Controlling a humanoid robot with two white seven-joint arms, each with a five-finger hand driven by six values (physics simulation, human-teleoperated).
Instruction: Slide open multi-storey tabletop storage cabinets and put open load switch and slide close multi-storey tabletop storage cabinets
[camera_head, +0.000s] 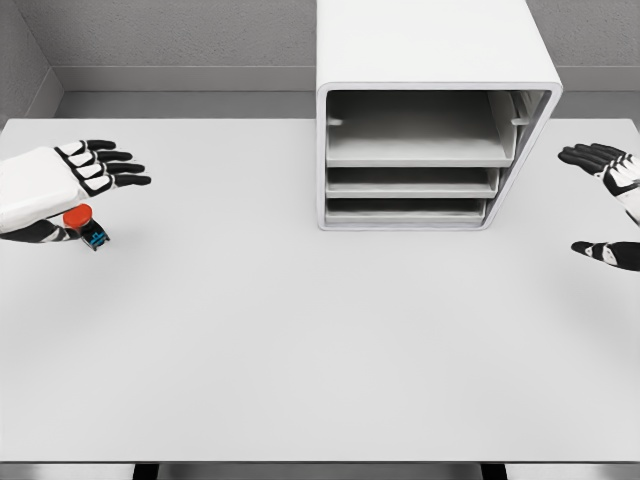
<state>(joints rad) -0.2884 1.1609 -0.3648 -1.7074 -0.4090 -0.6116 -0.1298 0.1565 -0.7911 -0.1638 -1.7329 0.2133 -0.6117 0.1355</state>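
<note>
The left hand (70, 180) comes in at the left edge of the table (300, 340), palm down, its 4 black fingers (120, 167) stretched out flat and slightly fanned toward the cabinet (435, 110). Partly under the palm and beside the thumb is the switch: a small part with a red round knob on top and a dark body with a bit of blue. Whether the thumb actually touches it, or the hand has a grip on it, I cannot tell from here.

The right hand (610, 205) shows only partly at the right edge, level with the cabinet's lower shelves. Its fingers are spread loosely, the thumb well apart from the others lower down, and it holds nothing. It is near the cabinet's right wall but apart from it.

The cabinet stands at the far middle of the table, a little right of centre, a white box with rounded corners and an open front. Inside I can see 3 grey levels, the top bay tall, the 2 below it shallow.

The table is a plain pale grey slab. Behind it are grey walls, with a corner at the far left.
</note>
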